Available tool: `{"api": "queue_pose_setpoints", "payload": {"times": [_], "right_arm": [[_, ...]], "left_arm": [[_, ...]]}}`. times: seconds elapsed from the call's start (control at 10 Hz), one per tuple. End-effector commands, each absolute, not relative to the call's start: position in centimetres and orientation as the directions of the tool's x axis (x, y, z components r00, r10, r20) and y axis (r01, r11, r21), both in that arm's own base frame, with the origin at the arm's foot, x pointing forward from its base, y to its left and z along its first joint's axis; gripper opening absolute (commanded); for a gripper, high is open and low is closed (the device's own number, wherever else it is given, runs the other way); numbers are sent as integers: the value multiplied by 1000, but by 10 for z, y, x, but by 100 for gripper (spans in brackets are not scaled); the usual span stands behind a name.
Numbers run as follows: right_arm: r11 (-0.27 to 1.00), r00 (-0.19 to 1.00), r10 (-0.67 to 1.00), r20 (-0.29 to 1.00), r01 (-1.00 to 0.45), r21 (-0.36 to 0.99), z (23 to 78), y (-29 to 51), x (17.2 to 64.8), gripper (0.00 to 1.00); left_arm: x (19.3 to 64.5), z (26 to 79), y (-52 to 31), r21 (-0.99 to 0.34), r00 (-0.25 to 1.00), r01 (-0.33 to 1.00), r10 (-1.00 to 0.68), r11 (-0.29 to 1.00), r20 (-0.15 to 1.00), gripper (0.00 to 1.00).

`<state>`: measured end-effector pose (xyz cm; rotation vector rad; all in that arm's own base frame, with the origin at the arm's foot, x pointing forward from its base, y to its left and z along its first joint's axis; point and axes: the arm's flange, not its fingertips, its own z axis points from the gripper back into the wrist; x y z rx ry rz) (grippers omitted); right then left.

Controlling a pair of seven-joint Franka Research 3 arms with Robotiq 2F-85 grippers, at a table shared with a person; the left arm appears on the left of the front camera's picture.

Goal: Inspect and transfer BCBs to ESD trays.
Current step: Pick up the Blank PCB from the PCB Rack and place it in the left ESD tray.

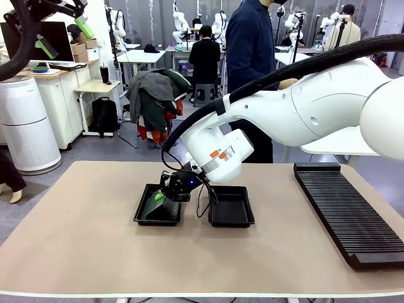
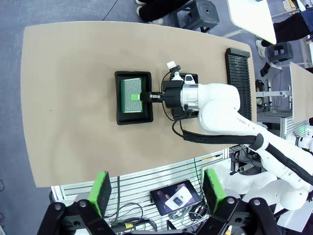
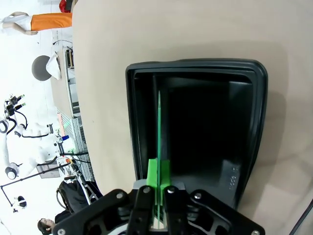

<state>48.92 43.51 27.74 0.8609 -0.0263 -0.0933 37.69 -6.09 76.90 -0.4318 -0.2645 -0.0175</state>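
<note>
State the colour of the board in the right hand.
The BCB is pale green with a fine grid, clearest in the left wrist view.

Bright, even overhead light is falling on the table (image 1: 82,240), with no glare. Soft shadows are lying beside the trays (image 1: 142,218), whose floors are reading almost black. Wrist views are bowing at the edges. In the right wrist view the room (image 3: 29,98) is blowing out white. Everything is looking sharp.

ESD trays (image 1: 232,207) black plastic, slight gloss; table (image 1: 82,221) matt; BCB (image 2: 128,90) smooth.
</note>
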Motion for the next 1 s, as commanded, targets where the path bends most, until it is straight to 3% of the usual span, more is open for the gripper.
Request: {"api": "queue_pose_setpoints", "payload": {"times": [0.0, 0.4, 0.7, 0.8, 0.9], "right_arm": [[667, 994, -107, -19, 86, 740, 280, 437, 490, 3], [699, 994, -106, -21, 89, 710, 285, 446, 490, 12], [736, 995, -102, -9, 81, 672, 295, 449, 487, 29], [764, 995, -99, 3, 74, 640, 301, 454, 487, 22], [793, 996, -92, 13, 65, 606, 308, 458, 486, 38]], "left_arm": [[377, 768, -59, -411, 966, 78, 33, 908, 257, 100], [377, 768, -59, -411, 966, 78, 33, 908, 257, 100], [377, 768, -59, -411, 966, 78, 33, 908, 257, 100], [377, 768, -59, -411, 966, 78, 33, 908, 257, 100], [377, 768, -59, -411, 966, 78, 33, 908, 257, 100]]}}
